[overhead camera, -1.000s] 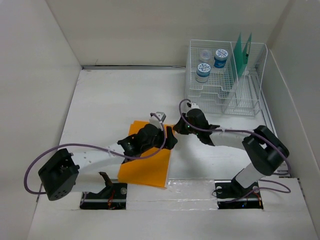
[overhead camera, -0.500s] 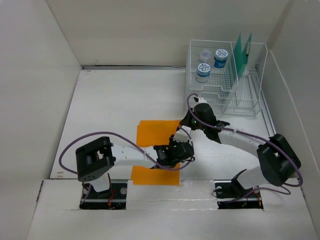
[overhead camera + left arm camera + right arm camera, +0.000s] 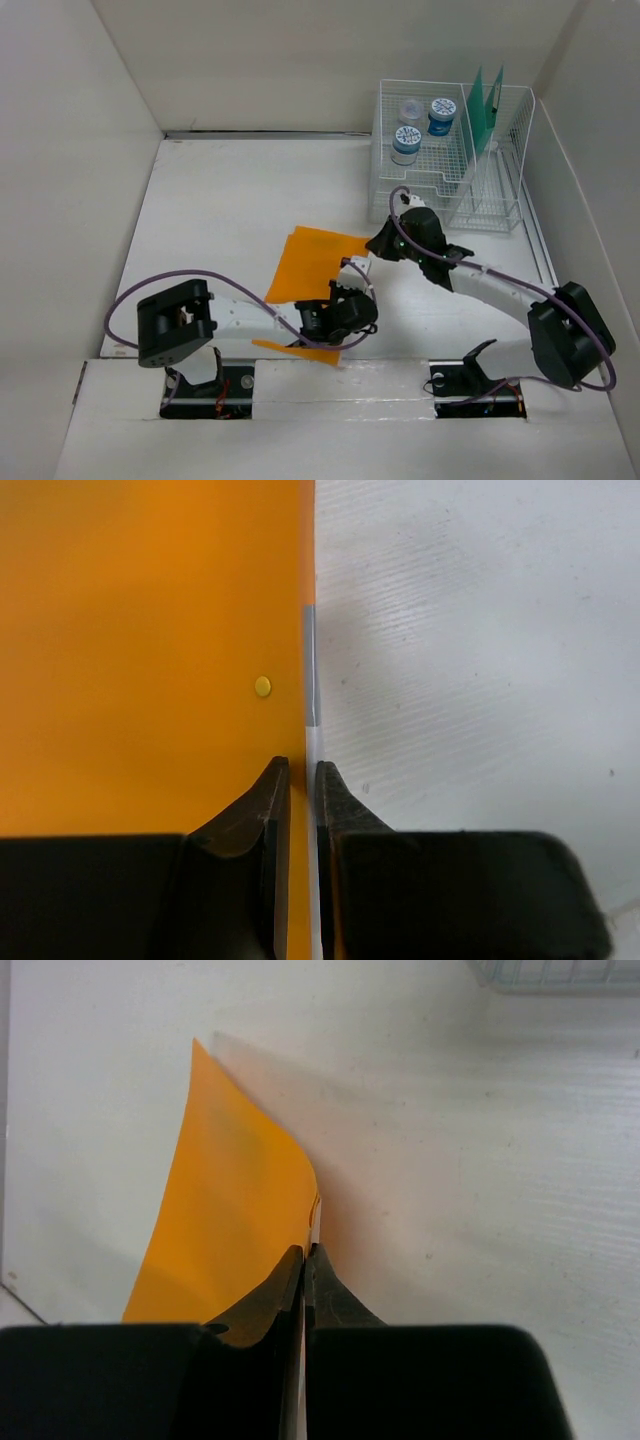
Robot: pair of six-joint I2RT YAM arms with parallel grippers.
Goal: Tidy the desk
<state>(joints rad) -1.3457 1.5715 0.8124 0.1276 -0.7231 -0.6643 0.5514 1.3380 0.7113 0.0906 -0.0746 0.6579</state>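
White walls are enclosing the tabletop (image 3: 220, 200), which is lying beneath both arms. The left pincer (image 3: 300, 776) and right pincer (image 3: 304, 1252) are each clamping an edge of the orange folder (image 3: 312, 262), sharing its floppy span, probably for filing in the wire rack (image 3: 445, 190).

Orange folder (image 3: 310, 262): was raised and bent, tilted.
Wire rack (image 3: 420, 205): stood at the far right corner.
Jars (image 3: 406, 143): three stood in the rack's left tray.
Green sheets (image 3: 485, 105): stood upright in its right section.
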